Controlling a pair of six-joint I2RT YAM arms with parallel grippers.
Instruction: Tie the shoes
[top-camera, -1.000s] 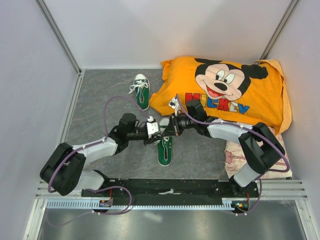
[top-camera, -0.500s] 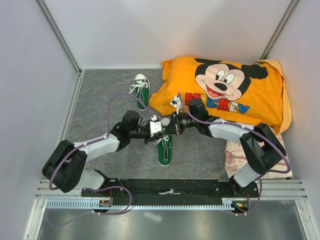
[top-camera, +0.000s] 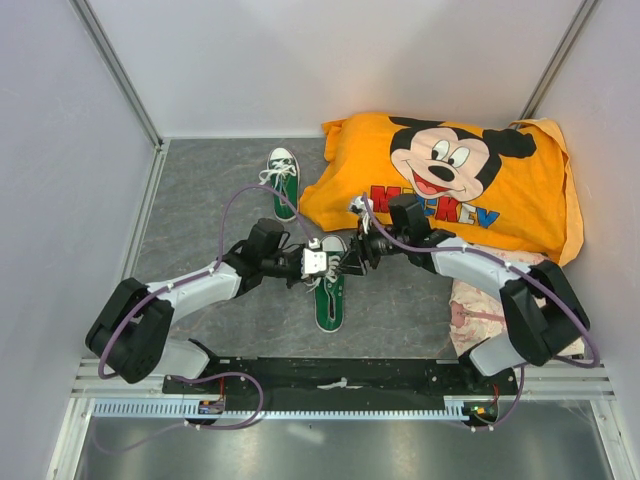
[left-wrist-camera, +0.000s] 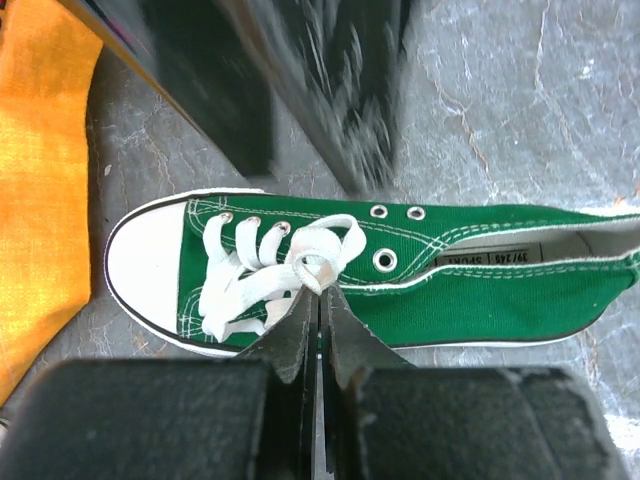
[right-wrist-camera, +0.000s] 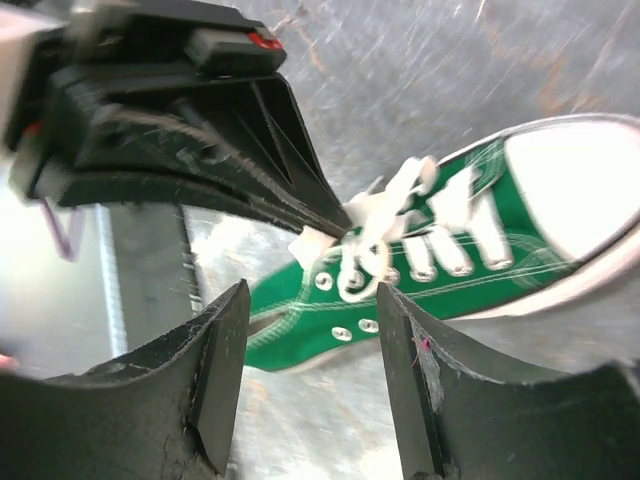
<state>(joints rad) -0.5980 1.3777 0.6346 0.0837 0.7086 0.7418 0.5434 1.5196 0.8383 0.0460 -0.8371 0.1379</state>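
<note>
**Left tool pinches lace over near shoe; right tool stands open**

Left tool is pinched fully together on a fold of white lace, just above the eyelets of the near shoe. The shoe lies flat on the grey worktop between the two arms, toe toward the pillow. Right tool faces it from the opposite side, jaws apart, nothing between them.

The step looks like a loop being formed or handed across. To do it well, the left tool should hold the lace taut without lifting the shoe. The right tool should close on the free strand beside the left tool's tips, not on the tips themselves. The tools sit very close, so a knock is the main risk.

The second shoe lies well apart at the back, just beside the pillow's edge. The orange Mickey Mouse pillow crowds the space behind the right arm. A pinkish cloth lies under that arm's elbow.
</note>
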